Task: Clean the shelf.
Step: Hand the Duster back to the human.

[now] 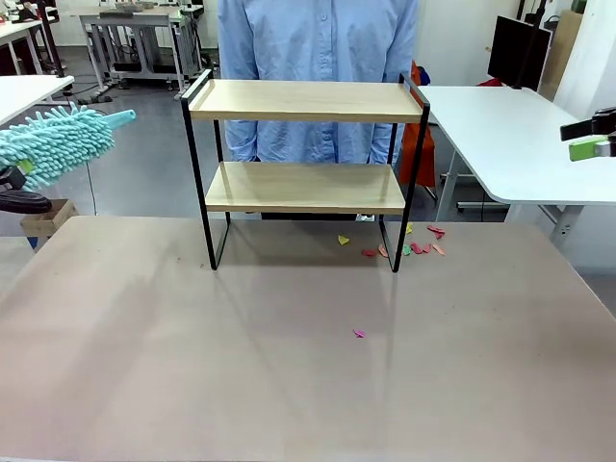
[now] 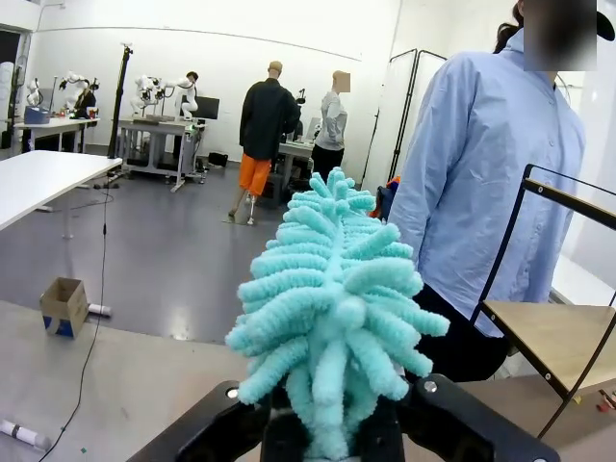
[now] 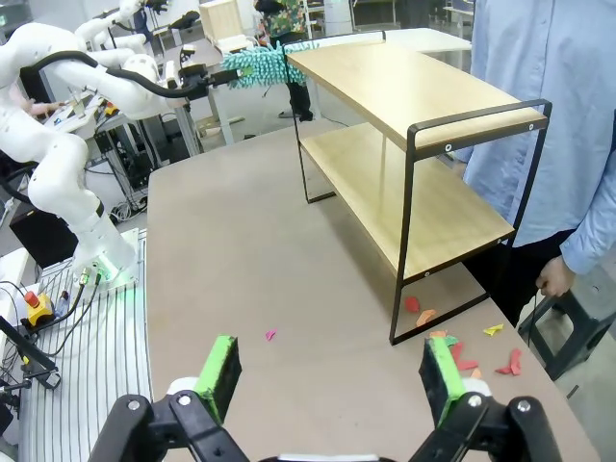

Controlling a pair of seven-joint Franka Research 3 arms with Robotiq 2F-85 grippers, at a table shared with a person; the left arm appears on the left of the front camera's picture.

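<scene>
Right now: shelf (image 1: 305, 168) standing at the far middle of the brown table (image 1: 289, 366), both light wooden boards bare, thin black legs down on the tabletop. Just behind it, a person in a light blue shirt (image 1: 318, 48), standing at the far side. Off to the left, up in the air and well apart from the shelf, a fluffy teal duster (image 1: 53, 142), gripped by its head by the left gripper (image 2: 332, 433), with the black fingers closed in tight around the fluff and the soft strands sticking up and out. Over on the right edge, the right gripper (image 1: 592, 135), also up high and away from the shelf, holding nothing, with its green pads (image 3: 219, 373) spread wide apart. Down on the table by the shelf's right legs, a little bunch of red, orange and yellow paper scraps (image 1: 416, 243), some under the shelf and some just beside it. Nearer the middle of the table, one tiny pink scrap (image 1: 358, 333) lying all alone. Off past the left side of the table, a small cardboard box (image 2: 64, 306) sitting on the grey floor.
</scene>
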